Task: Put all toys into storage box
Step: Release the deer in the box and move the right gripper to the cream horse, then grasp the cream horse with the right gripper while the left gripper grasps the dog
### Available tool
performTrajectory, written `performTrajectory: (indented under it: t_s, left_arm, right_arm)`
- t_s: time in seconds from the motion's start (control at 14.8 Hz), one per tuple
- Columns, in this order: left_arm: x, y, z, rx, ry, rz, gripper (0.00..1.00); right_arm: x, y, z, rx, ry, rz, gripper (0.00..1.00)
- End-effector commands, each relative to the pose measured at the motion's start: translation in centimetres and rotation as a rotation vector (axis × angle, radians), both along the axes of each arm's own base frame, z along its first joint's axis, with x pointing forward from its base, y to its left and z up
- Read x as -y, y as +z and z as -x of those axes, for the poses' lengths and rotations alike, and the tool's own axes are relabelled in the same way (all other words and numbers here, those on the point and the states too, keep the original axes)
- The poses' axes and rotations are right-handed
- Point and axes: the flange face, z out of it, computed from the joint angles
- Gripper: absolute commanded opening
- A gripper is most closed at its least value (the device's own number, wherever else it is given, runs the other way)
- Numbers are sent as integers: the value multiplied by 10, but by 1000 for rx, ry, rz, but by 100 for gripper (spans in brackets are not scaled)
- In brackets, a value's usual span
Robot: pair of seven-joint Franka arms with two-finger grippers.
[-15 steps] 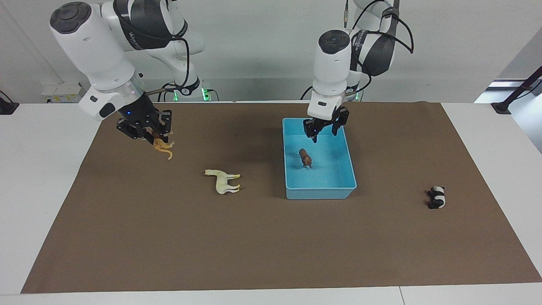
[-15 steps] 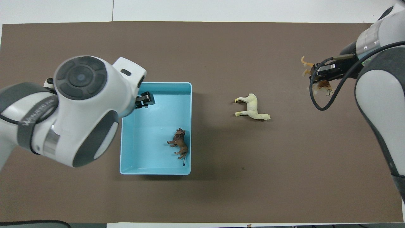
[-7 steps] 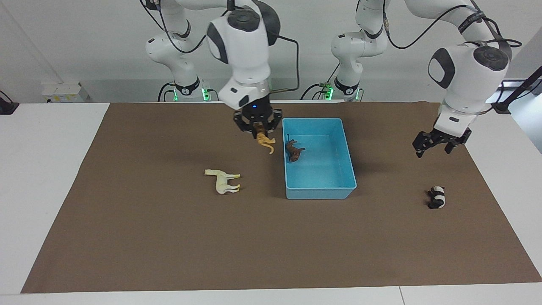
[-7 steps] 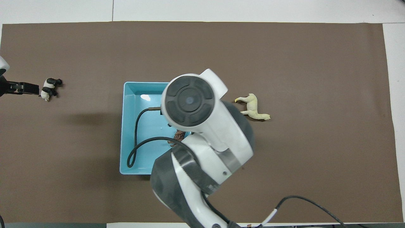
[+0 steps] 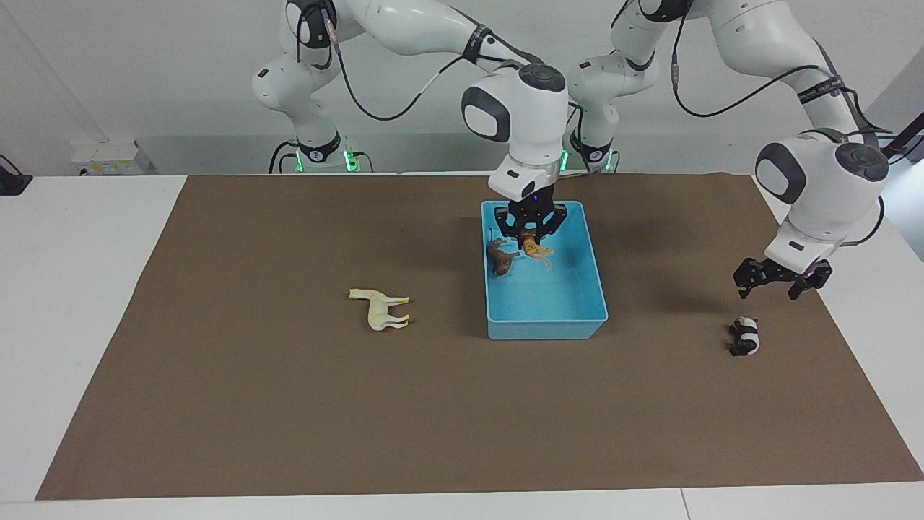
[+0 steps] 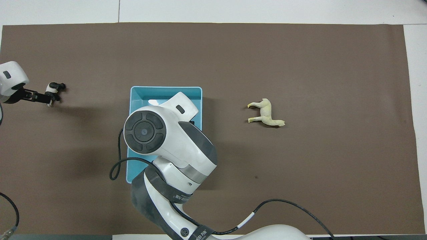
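Observation:
The light blue storage box [image 5: 546, 328] sits mid-mat, with the brown lion [image 5: 499, 257] lying inside by the wall toward the right arm's end. My right gripper [image 5: 532, 230] is over the box's half away from the robot. The orange tiger [image 5: 535, 250] is right under its tips, inside the box's outline; whether it is still gripped does not show. In the overhead view the right arm hides that gripper, the tiger and the lion, and only part of the box [image 6: 166, 89] shows. My left gripper [image 5: 778, 283] hangs open just above the black-and-white panda [image 5: 744, 337].
The cream-white horse [image 5: 380, 307] lies on its side on the brown mat [image 5: 289, 404], beside the box toward the right arm's end. In the overhead view the left gripper [image 6: 43, 97] overlaps the panda [image 6: 55, 89], and the horse [image 6: 266, 114] lies in the open.
The right arm has carried the tiger from beside the box to over its inside. The left gripper has dropped lower and closer to the panda.

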Motion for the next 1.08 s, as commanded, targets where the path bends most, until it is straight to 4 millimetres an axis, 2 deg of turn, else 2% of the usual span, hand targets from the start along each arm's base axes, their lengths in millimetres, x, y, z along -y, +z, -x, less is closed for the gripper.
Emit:
performTrajectory:
  t_s: [0.0, 0.07, 0.2, 0.27, 0.34, 0.47, 0.54, 0.61, 0.74, 0.81, 0.88, 0.95, 1.02]
  left_arm:
    - [-8, -28, -17, 62, -17, 5, 100]
    - [-10, -33, -18, 69, -12, 5, 100]
    - [-7, -41, -19, 67, 1, 15, 100]
    - [-4, -42, -21, 76, 22, 18, 100]
    - [-1, -48, -22, 78, 36, 23, 100]
    - [1, -54, -22, 84, 41, 26, 100]
    - [1, -56, -20, 83, 42, 25, 100]
    - [1, -58, -18, 81, 43, 26, 100]
    - [1, -64, -13, 72, 44, 28, 91]
    - [1, -65, -12, 73, 47, 29, 84]
    - [1, -66, -10, 75, 52, 30, 68]
    - [1, -65, -10, 78, 75, 33, 49]
    - [3, -65, -11, 79, 99, 38, 24]
  right_arm:
    - [21, 16, -10, -71, -83, 31, 100]
    - [34, 24, -13, -89, -102, 45, 100]
    - [83, 60, -38, -87, -167, 27, 100]
    - [113, 67, -57, -78, -196, 29, 100]
    - [143, 65, -74, -93, -187, 41, 100]
    - [185, 45, -88, -126, -130, 69, 100]
    - [217, 33, -96, -135, -116, 70, 100]
    - [240, 18, -100, -133, -89, 67, 100]
    - [274, -20, -90, -125, -27, 60, 100]
    - [285, -44, -81, -124, 10, 60, 100]
    - [292, -64, -74, -119, 35, 60, 100]
    - [298, -80, -73, -114, 45, 62, 100]
    - [300, -93, -73, -113, 57, 68, 100]
